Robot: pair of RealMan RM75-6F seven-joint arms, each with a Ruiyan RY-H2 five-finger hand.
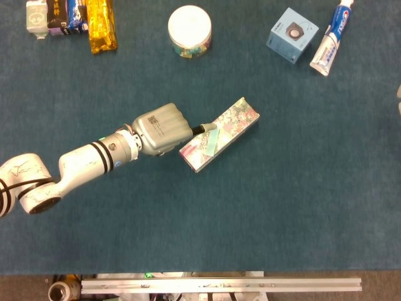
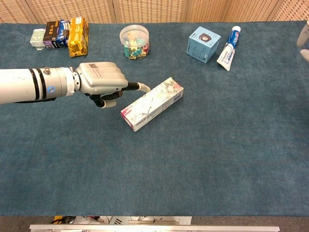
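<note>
A long floral-printed box (image 1: 220, 133) (image 2: 152, 103) lies at a slant in the middle of the blue table. My left hand (image 1: 161, 128) (image 2: 100, 80) is just left of it, most fingers curled in and holding nothing. One outstretched finger (image 2: 142, 87) touches the box's upper long side near its middle. Only a sliver of my right hand (image 2: 305, 41) (image 1: 399, 100) shows at the far right edge, well away from the box. Its fingers are cut off by the frame.
Along the back stand a gold packet (image 1: 101, 25) with small cartons (image 1: 56, 15) beside it, a round clear jar with a white lid (image 1: 189, 30), a light blue cube box (image 1: 292, 35) and a toothpaste tube (image 1: 332, 37). A metal rail (image 1: 219, 285) runs along the front edge.
</note>
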